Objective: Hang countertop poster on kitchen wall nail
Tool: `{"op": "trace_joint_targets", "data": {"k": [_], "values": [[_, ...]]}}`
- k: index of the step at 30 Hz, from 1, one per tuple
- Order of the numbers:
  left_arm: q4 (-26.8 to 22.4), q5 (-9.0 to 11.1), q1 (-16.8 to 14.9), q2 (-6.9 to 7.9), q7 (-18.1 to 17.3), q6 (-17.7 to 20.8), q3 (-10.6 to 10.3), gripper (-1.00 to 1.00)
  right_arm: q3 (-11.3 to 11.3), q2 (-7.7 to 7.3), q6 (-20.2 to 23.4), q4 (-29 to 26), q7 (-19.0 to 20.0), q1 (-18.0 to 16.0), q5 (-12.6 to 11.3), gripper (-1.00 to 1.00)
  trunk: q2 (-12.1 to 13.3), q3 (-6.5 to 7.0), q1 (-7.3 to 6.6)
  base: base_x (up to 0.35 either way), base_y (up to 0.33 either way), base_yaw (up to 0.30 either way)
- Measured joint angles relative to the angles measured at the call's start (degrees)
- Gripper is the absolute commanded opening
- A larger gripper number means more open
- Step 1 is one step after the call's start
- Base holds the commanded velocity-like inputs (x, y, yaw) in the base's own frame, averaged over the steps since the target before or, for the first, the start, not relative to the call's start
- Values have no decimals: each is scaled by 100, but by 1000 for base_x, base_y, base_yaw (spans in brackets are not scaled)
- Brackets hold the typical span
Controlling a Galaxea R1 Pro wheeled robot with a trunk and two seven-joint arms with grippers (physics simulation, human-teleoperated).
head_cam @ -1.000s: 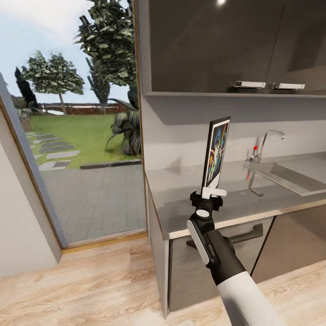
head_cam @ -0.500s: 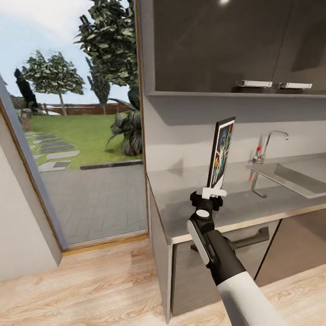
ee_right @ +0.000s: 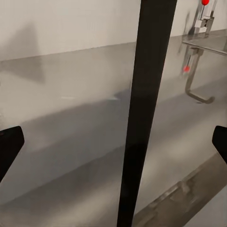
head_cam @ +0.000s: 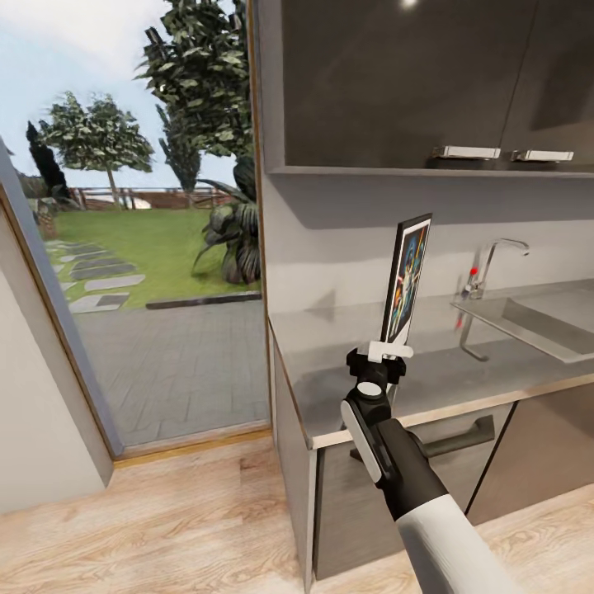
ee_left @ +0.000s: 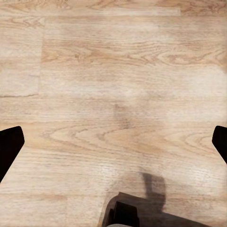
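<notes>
The poster (head_cam: 406,280) stands upright, turned nearly edge-on, its dark blue artwork and white border facing right. My right gripper (head_cam: 388,351) is open at its bottom edge, not yet holding it, just above the front of the grey kitchen countertop (head_cam: 330,363). In the right wrist view the poster (ee_right: 146,109) is a dark vertical strip over the countertop (ee_right: 66,132). My left gripper (ee_left: 113,142) hangs open over the wooden floor (ee_left: 113,71), nothing between its fingers. The wall nail is out of view.
An inset sink (head_cam: 544,322) and chrome tap (head_cam: 491,264) lie right of the poster. Dark upper cabinets (head_cam: 396,82) hang above the counter. A tall glass opening (head_cam: 148,247) to the garden is left of the counter's end. Wooden floor (head_cam: 165,520) lies in front.
The whole picture has slid a little to the right, so the camera has moved. The right gripper still has no hold on the poster.
</notes>
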Motion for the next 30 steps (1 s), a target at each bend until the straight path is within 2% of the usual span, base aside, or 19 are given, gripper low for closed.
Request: {"op": "trace_joint_targets", "data": {"k": [21,22,30], "values": [[-9,0,0,0,-8,1,0,100,0,0,0,0,0,1,0,100,0,0,0,19,-19,0],[-9,0,0,0,-8,0,0,100,0,0,0,0,-2,1,0,-100,0,0,0,4,-4,0],[-9,0,0,0,-8,0,0,100,1,0,-84,0,-10,2,-9,-100,0,0,0,1,-1,0]]}}
